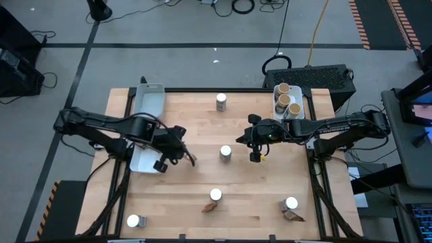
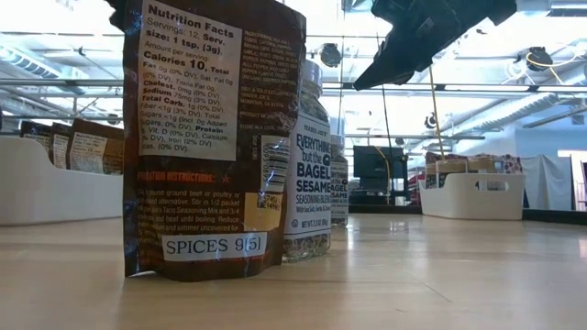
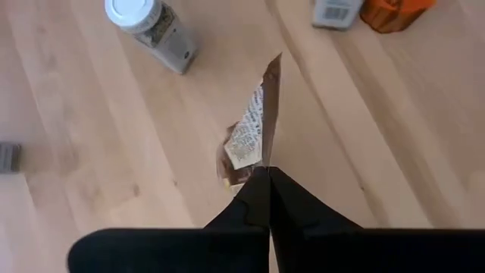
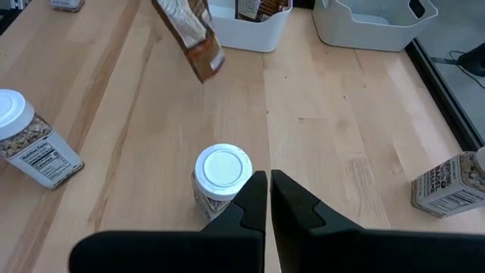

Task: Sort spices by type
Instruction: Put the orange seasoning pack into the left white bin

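Observation:
My left gripper (image 1: 183,156) is shut on a small brown crinkled packet (image 3: 256,129), beside the left white tray (image 1: 147,111). That tray holds more brown packets (image 4: 250,7). My right gripper (image 1: 239,140) hangs shut in the air near the table's middle, over a white-lidded jar (image 4: 222,171), with nothing between its fingers. More white-lidded jars (image 1: 221,101) (image 1: 215,195) stand upright on the table. Two brown packets (image 1: 209,207) (image 1: 292,216) stand near the front edge. Cork-topped jars (image 1: 285,100) sit in the far right tray (image 1: 300,108). My left gripper pinches the packet's near end (image 3: 254,168) between its two fingers. The fingers slant down from the table's left side. The packet is lifted clear of the table and hangs tilted below the fingers (image 4: 189,34), edge-on to the wrist camera.
Further white-lidded jars stand at the front left (image 1: 133,221) and front right (image 1: 291,202). A dark keyboard-like box (image 1: 317,75) lies behind the table's far right edge. Bare wood lies between the left tray and the middle jar.

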Action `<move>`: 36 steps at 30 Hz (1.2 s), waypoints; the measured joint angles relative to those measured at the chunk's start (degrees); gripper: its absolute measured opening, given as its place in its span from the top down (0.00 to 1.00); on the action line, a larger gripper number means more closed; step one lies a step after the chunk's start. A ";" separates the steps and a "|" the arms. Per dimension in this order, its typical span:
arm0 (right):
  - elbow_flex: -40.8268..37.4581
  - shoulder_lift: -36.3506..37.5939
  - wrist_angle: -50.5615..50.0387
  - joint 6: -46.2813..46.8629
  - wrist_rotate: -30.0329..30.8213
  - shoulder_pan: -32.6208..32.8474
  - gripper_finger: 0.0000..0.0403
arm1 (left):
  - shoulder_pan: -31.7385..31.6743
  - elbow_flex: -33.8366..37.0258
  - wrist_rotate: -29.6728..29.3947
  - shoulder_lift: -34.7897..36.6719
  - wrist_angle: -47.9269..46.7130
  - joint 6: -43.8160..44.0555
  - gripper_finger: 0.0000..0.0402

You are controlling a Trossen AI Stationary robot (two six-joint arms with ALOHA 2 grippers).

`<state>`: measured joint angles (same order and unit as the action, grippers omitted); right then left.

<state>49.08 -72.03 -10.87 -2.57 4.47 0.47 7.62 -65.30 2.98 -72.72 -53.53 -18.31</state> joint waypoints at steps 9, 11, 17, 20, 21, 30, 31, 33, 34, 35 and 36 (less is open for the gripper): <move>0.00 0.00 -0.02 0.15 0.00 0.00 1.00 | 0.02 0.00 0.44 5.48 -3.11 3.05 1.00; 0.00 0.00 -0.02 0.16 0.00 0.00 1.00 | 0.02 0.00 0.44 6.93 -5.52 4.34 1.00; 0.00 0.00 -0.02 0.17 0.00 0.00 1.00 | 0.02 0.00 -1.10 11.15 -7.56 7.54 1.00; 0.00 0.00 0.00 0.17 0.00 0.00 1.00 | 0.02 0.00 -1.55 11.80 -6.38 7.54 1.00; 0.00 0.00 0.13 0.17 0.00 0.00 1.00 | 0.02 0.02 -1.57 11.78 -5.92 7.53 1.00; 0.00 0.00 2.40 -0.90 0.00 0.00 1.00 | -0.19 7.96 -1.69 10.53 11.38 -0.33 1.00; 0.00 0.00 2.58 -1.01 0.00 0.00 1.00 | -0.37 8.80 -1.75 10.00 13.30 -1.39 1.00; 0.00 0.00 2.60 -1.24 0.00 0.00 1.00 | -0.66 10.46 -1.94 8.67 18.29 -2.92 1.00; 0.00 0.00 2.62 -1.43 0.00 0.00 1.00 | -0.88 11.25 -1.99 8.05 20.67 -3.94 1.00; 0.00 0.00 2.62 -1.60 0.00 0.00 1.00 | -1.02 11.88 -2.01 7.39 23.00 -5.23 1.00; 0.00 0.00 2.69 -1.78 0.00 0.00 1.00 | -1.27 12.16 -2.01 6.63 24.93 -6.56 1.00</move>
<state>49.08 -72.03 -8.18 -4.35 4.47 0.47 6.35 -53.14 0.97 -66.10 -28.59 -24.87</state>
